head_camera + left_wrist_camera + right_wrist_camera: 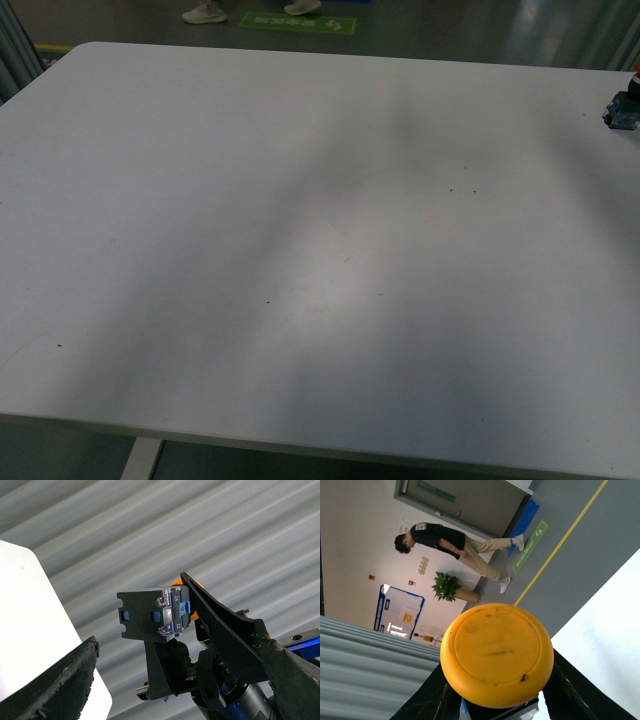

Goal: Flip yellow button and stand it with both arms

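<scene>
The yellow button [497, 652] shows large in the right wrist view, its flat yellow-orange cap facing the camera. My right gripper [497, 682] is shut on its body, with a black finger on each side, and holds it in the air. In the left wrist view the button's black and blue contact body [150, 615] shows, with an orange sliver of cap behind it. The right gripper's fingers [162, 667] hold it from below. My left gripper [137, 610] is open and empty, its fingers spread either side of the button without touching it. Neither arm shows in the front view.
The white table [300, 250] fills the front view. A similar switch with a red cap [622, 105] stands at its far right edge. The table's corner [30, 630] shows in the left wrist view against a grey corrugated wall [200, 525]. A person [455, 547] stands far off.
</scene>
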Action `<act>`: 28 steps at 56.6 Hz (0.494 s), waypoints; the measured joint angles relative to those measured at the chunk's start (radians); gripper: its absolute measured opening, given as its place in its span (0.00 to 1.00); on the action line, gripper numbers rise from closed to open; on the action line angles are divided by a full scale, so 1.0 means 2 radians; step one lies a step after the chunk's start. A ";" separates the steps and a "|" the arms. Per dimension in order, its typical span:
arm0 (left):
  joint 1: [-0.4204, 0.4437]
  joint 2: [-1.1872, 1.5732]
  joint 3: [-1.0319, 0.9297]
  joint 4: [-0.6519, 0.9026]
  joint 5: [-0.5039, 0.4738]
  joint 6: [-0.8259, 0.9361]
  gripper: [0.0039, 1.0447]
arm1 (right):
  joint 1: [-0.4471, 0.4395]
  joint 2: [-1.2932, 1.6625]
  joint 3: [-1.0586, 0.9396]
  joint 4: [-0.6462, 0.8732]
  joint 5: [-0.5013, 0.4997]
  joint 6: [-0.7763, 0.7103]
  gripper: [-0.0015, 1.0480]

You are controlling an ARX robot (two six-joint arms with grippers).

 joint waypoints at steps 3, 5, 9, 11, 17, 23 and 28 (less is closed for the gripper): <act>0.000 0.000 0.000 0.000 0.000 0.000 0.94 | -0.001 0.000 0.000 0.000 0.000 -0.002 0.36; -0.006 -0.008 -0.005 -0.027 -0.060 0.043 0.91 | -0.002 0.000 0.000 0.000 0.000 -0.003 0.36; -0.011 -0.052 -0.049 -0.131 -0.263 0.146 0.80 | -0.003 0.000 0.000 0.000 0.000 -0.004 0.36; -0.011 -0.080 -0.085 -0.161 -0.342 0.214 0.75 | -0.003 0.000 0.000 0.000 0.000 -0.006 0.36; 0.004 -0.170 -0.216 -0.142 -0.530 0.439 0.58 | -0.005 0.000 -0.001 0.000 0.000 -0.009 0.36; 0.039 -0.245 -0.318 -0.102 -0.556 0.553 0.42 | -0.007 -0.003 -0.007 0.002 0.004 -0.014 0.36; 0.078 -0.308 -0.423 -0.070 -0.540 0.613 0.24 | -0.007 -0.005 -0.017 0.007 0.003 -0.025 0.36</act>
